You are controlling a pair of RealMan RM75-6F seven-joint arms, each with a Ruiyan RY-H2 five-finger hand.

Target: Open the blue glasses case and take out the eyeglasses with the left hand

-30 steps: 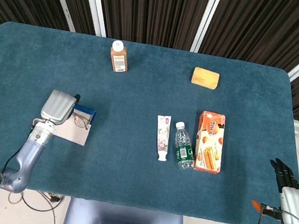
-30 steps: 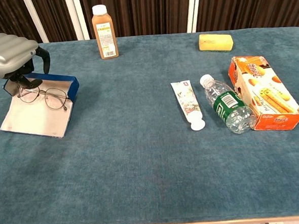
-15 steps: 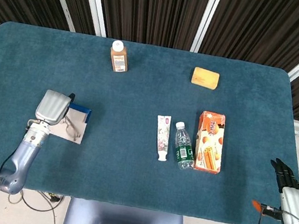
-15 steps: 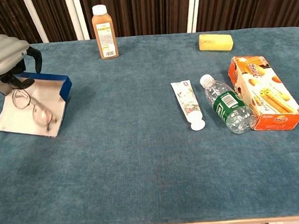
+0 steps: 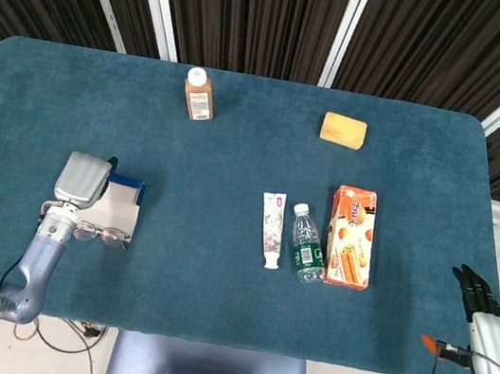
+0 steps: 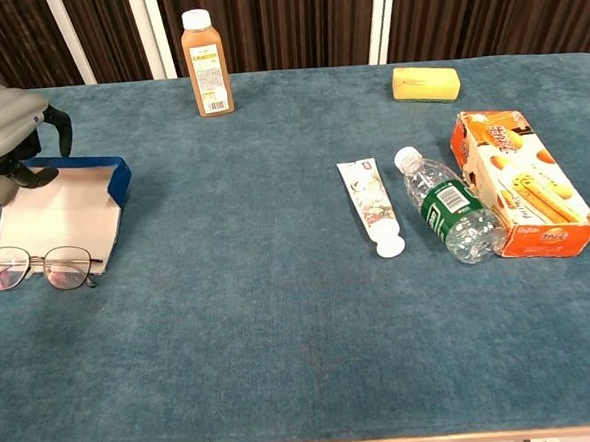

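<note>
Eyeglasses point(image 6: 39, 267) are lying on table point(image 6: 282, 332) by open case point(image 6: 59, 205); left hand point(image 6: 4, 124) holding the case.

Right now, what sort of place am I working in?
Probably a lab or demo tabletop, not a home: a teal felt-covered table backed by dark curtains, with unrelated test items laid out, such as a juice bottle, toothpaste tube and biscuit box.
</note>
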